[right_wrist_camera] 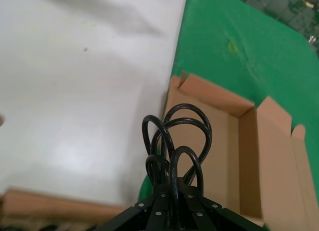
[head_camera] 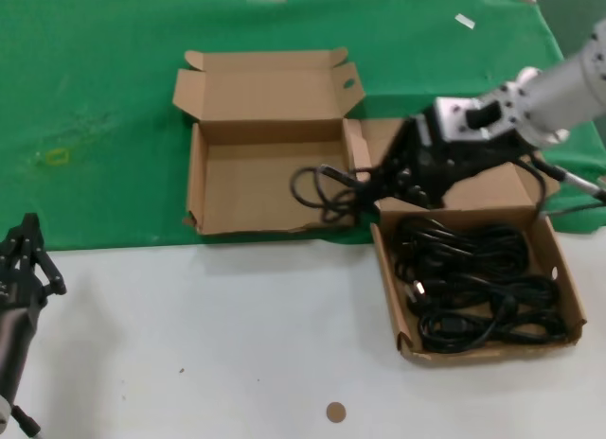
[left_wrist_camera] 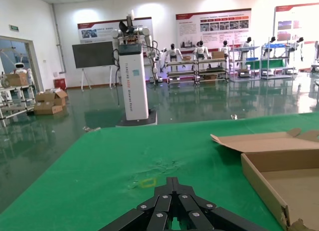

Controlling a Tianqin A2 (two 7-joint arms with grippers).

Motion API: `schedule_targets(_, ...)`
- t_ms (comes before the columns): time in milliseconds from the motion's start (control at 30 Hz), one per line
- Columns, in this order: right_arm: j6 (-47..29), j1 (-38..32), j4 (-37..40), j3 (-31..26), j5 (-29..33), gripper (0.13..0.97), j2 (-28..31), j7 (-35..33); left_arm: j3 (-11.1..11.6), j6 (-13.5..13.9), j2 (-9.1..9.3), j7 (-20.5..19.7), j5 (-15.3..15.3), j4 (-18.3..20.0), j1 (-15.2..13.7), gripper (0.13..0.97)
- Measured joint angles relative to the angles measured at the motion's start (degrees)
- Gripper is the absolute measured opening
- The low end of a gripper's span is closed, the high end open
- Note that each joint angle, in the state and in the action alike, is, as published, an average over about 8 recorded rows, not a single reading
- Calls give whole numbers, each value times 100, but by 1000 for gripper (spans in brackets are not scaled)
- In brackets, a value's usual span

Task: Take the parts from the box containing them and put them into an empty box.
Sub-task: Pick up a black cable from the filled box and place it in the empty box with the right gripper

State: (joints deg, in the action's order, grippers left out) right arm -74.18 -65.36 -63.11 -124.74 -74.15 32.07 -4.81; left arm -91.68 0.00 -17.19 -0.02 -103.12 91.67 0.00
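- While the right gripper (head_camera: 365,188) hangs over the seam between the two boxes, its jaws are clamped on one cord bundle (head_camera: 322,191), loops dangling into the empty box (head_camera: 227,188), looks like it's mid-transfer.
- Count: two boxes on the table (head_camera: 189,344). The full box (head_camera: 568,297) holds maybe three or four more cords (head_camera: 473,288), too tangled to call.
- Left gripper (head_camera: 28,254) is parked at the table's near edge, its jaws shut.

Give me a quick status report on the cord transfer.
Right gripper shut on a cord bundle, over the empty box. Left gripper parked at the table's near left. More cords in the source box. Nothing in the way.
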Motion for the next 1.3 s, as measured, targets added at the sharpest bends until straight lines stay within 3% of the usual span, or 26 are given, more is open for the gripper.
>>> schedule_targets(600, 719, -946, 2050, -421, 345, 158, -1728, -433, 0, 0, 0, 0, 0, 0, 0, 144)
schedule_targets(933, 1142, -1224, 2990, -454, 363, 158, -2320, -837, 0, 0, 0, 0, 0, 0, 0, 144)
schedule_targets(1300, 1727, -1625, 4426, -278, 230, 168, -2798, -1736, 0, 0, 0, 0, 0, 0, 0, 144)
